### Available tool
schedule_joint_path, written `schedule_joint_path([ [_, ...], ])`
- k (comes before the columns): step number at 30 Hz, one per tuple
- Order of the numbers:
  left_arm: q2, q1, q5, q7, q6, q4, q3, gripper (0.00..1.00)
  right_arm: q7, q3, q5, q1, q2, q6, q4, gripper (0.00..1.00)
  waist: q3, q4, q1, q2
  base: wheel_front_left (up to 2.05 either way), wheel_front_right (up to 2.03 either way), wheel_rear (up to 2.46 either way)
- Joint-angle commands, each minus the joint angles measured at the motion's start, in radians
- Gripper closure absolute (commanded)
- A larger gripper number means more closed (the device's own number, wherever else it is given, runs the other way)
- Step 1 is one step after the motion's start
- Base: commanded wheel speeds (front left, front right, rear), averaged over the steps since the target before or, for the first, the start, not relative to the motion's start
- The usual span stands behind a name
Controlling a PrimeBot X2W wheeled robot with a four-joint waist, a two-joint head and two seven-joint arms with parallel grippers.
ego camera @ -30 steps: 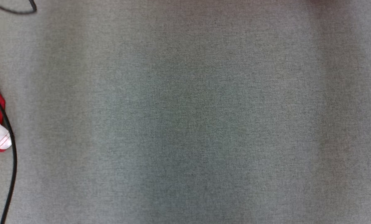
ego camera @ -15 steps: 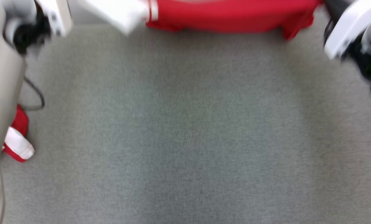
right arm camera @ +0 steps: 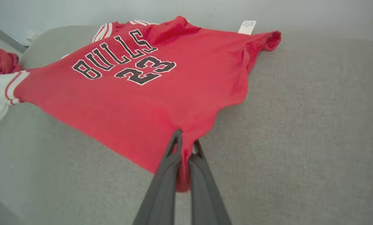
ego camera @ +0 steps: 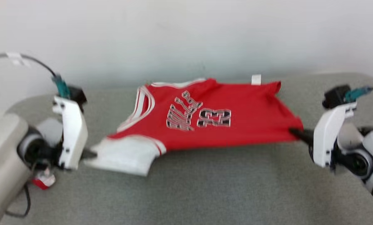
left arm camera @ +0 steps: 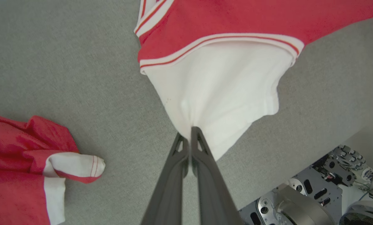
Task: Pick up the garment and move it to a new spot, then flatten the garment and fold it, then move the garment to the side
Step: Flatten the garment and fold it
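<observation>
The head camera had swung upward within the last second; a second earlier it showed bare grey desk with a scrap of red at the edge, half a second earlier a red hem along the top, and now the whole red garment (ego camera: pixel 211 118), lettered BULLS 23, sat mid-frame; that was the camera's shift as well as a move of the cloth. The left gripper (ego camera: pixel 89 153) was at the garment's left end, its jaws pinched closed on the white sleeve; the right gripper (ego camera: pixel 295 132) was at the garment's right end, its jaws clamped on the red side hem. The garment hung stretched between them, its near edge lifted off the desk (ego camera: pixel 205 193), its far edge with a white tag (ego camera: pixel 256 79) seemingly resting on it. A second red garment (left arm camera: pixel 14 162) lay crumpled beyond the garment's left end. With both ends now in sight, the robot seemed ready to lay the garment flat; folding had not begun.
</observation>
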Motion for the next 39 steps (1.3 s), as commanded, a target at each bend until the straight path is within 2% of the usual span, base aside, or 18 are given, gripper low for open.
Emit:
schedule_joint_path([
  [1, 0.031, 0.052, -0.036, 0.042, 0.02, -0.054, -0.005, 1.0, 0.031, 0.013, 0.028, 0.044, -0.028, 0.0, -0.031, 1.0, -0.054, 0.0, 0.0004, -0.0001, 0.0, 0.0, 0.0],
  [6, 0.149, 0.192, -0.141, 0.167, 0.125, -0.31, -0.014, 1.0, 0.173, 0.055, 0.103, 0.147, -0.134, 0.0, -0.172, 1.0, -0.076, -0.003, 0.0004, -0.0001, 0.0, 0.0, 0.0],
  [13, 0.298, 0.344, -0.262, 0.245, 0.27, -0.618, -0.012, 1.0, 0.34, 0.082, 0.185, 0.259, -0.279, 0.0, -0.322, 1.0, -0.085, -0.013, 0.0004, -0.0001, 0.0, 0.0, 0.0],
  [15, 0.329, 0.377, -0.287, 0.255, 0.299, -0.68, -0.011, 1.0, 0.379, 0.086, 0.208, 0.289, -0.315, 0.0, -0.356, 1.0, -0.084, -0.019, 0.0004, -0.0001, 0.0, 0.0, 0.0],
  [20, 0.377, 0.412, -0.324, 0.259, 0.34, -0.761, -0.003, 1.0, 0.431, 0.082, 0.231, 0.317, -0.37, 0.0, -0.428, 1.0, -0.075, -0.029, 0.0004, -0.0001, 0.0, 0.0, 0.0],
  [26, 0.377, 0.406, -0.334, 0.254, 0.357, -0.772, 0.01, 1.0, 0.447, 0.065, 0.228, 0.325, -0.373, 0.0, -0.459, 1.0, -0.057, -0.045, 0.0004, -0.0001, 0.0, 0.0, 0.0],
  [31, 0.354, 0.36, -0.307, 0.28, 0.346, -0.733, 0.009, 1.0, 0.481, 0.053, 0.227, 0.3, -0.353, 0.0, -0.438, 1.0, -0.032, -0.05, 0.0004, -0.0001, 0.0, 0.0, 0.0],
  [34, 0.328, 0.325, -0.299, 0.295, 0.333, -0.691, 0.008, 1.0, 0.503, 0.036, 0.241, 0.274, -0.325, 0.0, -0.403, 1.0, -0.008, -0.054, 0.0004, -0.0001, 0.0, 0.0, 0.0],
  [39, 0.269, 0.252, -0.268, 0.322, 0.32, -0.595, 0.005, 1.0, 0.515, -0.002, 0.255, 0.21, -0.253, 0.0, -0.265, 1.0, 0.033, -0.064, 0.0004, -0.0001, 0.0, 0.0, 0.0],
])
